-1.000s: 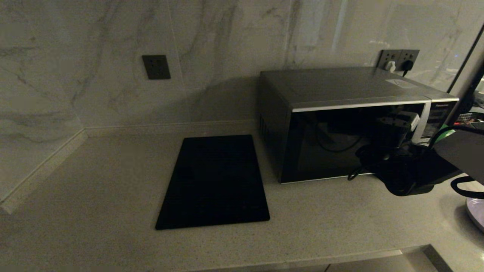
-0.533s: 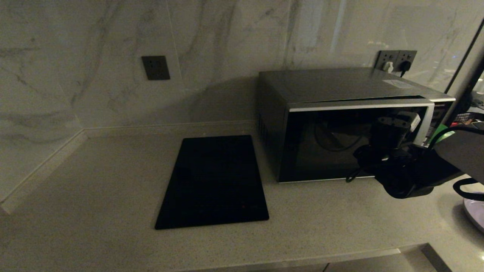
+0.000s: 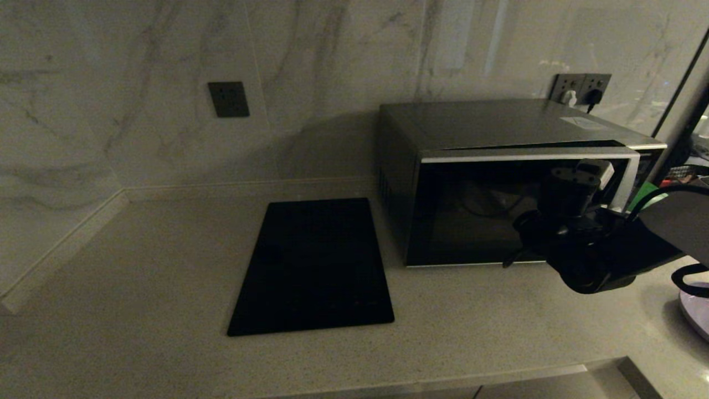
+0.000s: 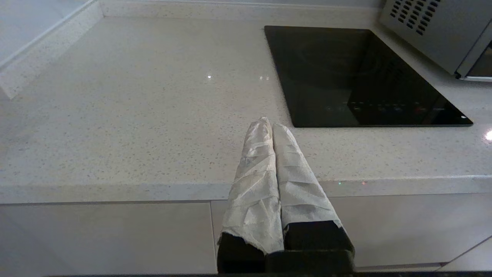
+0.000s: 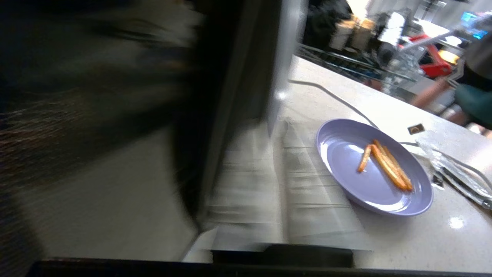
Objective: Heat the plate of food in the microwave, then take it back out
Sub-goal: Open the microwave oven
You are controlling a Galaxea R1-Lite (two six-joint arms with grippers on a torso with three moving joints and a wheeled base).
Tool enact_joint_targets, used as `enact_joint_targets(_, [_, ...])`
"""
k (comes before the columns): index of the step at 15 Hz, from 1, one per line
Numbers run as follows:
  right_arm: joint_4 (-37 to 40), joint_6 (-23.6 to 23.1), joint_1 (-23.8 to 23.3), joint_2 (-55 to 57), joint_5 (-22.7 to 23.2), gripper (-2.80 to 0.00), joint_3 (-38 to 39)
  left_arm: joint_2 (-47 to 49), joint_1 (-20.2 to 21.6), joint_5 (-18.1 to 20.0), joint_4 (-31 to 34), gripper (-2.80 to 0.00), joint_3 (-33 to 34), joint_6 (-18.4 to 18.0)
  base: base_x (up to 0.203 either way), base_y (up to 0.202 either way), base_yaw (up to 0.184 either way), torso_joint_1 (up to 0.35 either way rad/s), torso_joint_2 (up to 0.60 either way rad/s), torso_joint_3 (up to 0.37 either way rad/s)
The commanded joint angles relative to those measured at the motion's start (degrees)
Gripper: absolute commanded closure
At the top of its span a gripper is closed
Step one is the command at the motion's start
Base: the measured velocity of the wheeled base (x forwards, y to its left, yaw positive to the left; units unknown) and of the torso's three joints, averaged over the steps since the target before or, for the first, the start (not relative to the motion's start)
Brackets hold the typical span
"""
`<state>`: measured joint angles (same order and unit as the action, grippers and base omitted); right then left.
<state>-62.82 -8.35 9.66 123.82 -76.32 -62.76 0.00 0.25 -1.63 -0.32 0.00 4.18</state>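
The silver-grey microwave (image 3: 498,127) stands at the back right of the counter, its dark glass door (image 3: 471,216) slightly ajar at the handle side. My right gripper (image 3: 601,170) is at the curved silver handle (image 3: 625,183), its taped fingers (image 5: 307,184) pressed together beside the door's edge (image 5: 284,57). The lavender plate (image 5: 373,169) with a few orange fries (image 5: 386,163) sits on the counter right of the microwave, just visible in the head view (image 3: 695,310). My left gripper (image 4: 269,125) is shut and empty, parked over the counter's front edge.
A flat black glass cooktop (image 3: 316,266) lies left of the microwave. Wall sockets (image 3: 581,87) with plugs sit behind the oven. A cable (image 5: 338,100) and a clear plastic wrapper (image 5: 457,169) lie near the plate. A marble wall closes off the counter's left side.
The microwave door has swung from shut to slightly ajar. My right gripper has moved a little toward me and leftward with the handle.
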Motion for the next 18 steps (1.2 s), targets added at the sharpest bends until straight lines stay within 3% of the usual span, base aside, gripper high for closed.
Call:
enact_joint_targets(1, [-0.11, 0.0, 1.84, -1.77, -0.41, 0.0, 1.3, 0.09, 0.01, -0.04, -0.04, 0.0, 0.0, 0.04, 0.0, 0.0, 0.0, 0.0, 0.0, 0.0])
enact_joint_targets(6, [-0.2, 0.02, 6.14, -5.8, -1.11, 0.0, 3.03, 0.09, 0.01, -0.04, -0.04, 0.0, 0.0, 0.04, 0.0, 0.0, 0.0, 0.0, 0.0, 0.0])
enact_joint_targets(10, [-0.02, -1.2, 8.67, -15.58, -1.01, 0.0, 3.96, 0.09, 0.01, -0.04, -0.04, 0.0, 0.0, 0.04, 0.0, 0.0, 0.0, 0.0, 0.0, 0.0])
enact_joint_targets(12, [0.09, -5.81, 9.58, -22.89, -0.53, 0.0, 4.89, 0.09, 0.01, -0.04, -0.04, 0.0, 0.0, 0.04, 0.0, 0.0, 0.0, 0.0, 0.0, 0.0])
enact_joint_targets(15, [1.97, -18.51, 10.19, -34.76, 1.48, 0.0, 4.89, 0.09, 0.01, -0.04, -0.04, 0.0, 0.0, 0.04, 0.0, 0.0, 0.0, 0.0, 0.0, 0.0])
enact_joint_targets(18, [12.62, -31.99, 12.07, -45.81, 2.12, 0.0, 3.39, 0.09, 0.01, -0.04, -0.04, 0.0, 0.0, 0.04, 0.0, 0.0, 0.0, 0.0, 0.0, 0.0])
